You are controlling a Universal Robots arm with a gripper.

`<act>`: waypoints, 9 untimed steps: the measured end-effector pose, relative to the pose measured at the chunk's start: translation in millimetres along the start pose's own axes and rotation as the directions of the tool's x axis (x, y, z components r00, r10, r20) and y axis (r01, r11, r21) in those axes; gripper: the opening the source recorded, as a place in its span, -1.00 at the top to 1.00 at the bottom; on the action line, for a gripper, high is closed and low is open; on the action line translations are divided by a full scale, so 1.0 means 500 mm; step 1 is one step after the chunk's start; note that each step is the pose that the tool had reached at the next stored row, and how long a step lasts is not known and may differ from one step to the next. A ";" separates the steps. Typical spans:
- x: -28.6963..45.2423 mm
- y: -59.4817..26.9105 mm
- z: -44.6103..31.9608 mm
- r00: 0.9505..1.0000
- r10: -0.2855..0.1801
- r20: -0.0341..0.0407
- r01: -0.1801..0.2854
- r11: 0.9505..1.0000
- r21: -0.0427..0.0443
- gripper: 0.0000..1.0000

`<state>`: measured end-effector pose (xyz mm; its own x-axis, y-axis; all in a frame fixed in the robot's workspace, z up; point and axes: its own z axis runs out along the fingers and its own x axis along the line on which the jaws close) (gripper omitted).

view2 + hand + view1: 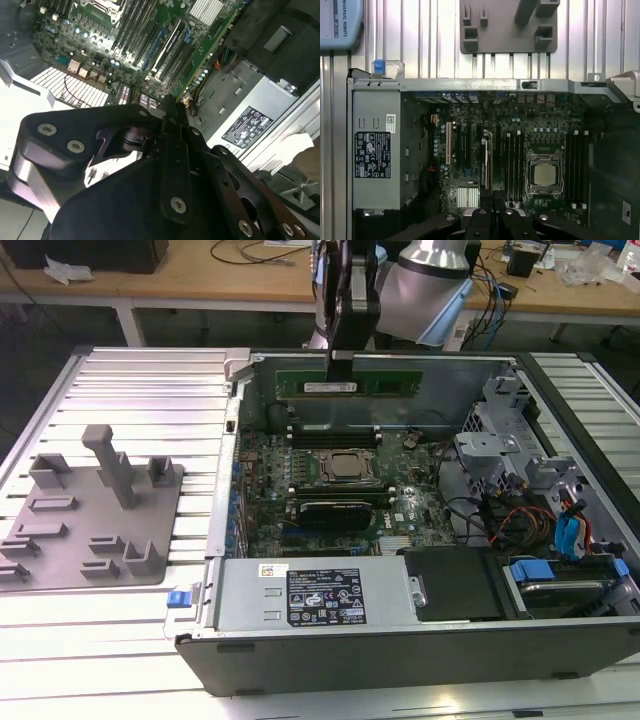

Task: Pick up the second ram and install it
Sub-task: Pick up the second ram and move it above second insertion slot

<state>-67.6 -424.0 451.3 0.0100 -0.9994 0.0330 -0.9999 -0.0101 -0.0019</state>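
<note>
Gripper (342, 360) clamped on ram (350, 383): fingers pinch its top edge approx mid-length, stick hangs below them, clear of the board (270, 475).

Ram long axis runs exterior view's left-right, edge down, looks level. That's parallel to the slots (335, 430) by the CPU (350, 468), so orientation looks matched. Ram is held up over the far part of the case (400, 655), close to the far wall. Slots lie below it and a bit nearer. No contact w/ any slot visible, so not seated. Which slot is directly under the stick: can't tell.

In the first wrist view the gripper (491, 200) looks straight down on the board, slot banks on both sides of the CPU.

Arm (430, 280) comes in from the far side, wrist approx vertical, fingers pointing straight down into the case.

PSU (320, 595) along the near edge of the case. Grey fixture (100, 530) well off to exterior view's left.

My read: pick is done, install isn't.
</note>
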 end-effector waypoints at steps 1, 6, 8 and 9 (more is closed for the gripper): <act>-0.004 0.000 0.003 1.000 0.000 0.002 0.000 1.000 0.000 0.82; -0.025 0.000 0.018 1.000 0.000 0.002 0.000 1.000 0.000 0.82; -0.032 -0.001 0.022 1.000 0.000 0.002 0.000 1.000 0.000 0.82; -0.036 -0.001 0.025 1.000 0.000 0.002 0.000 1.000 0.000 0.82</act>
<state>-67.1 -406.2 438.0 0.0099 -0.9995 0.0305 -0.9999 -0.0100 -0.0020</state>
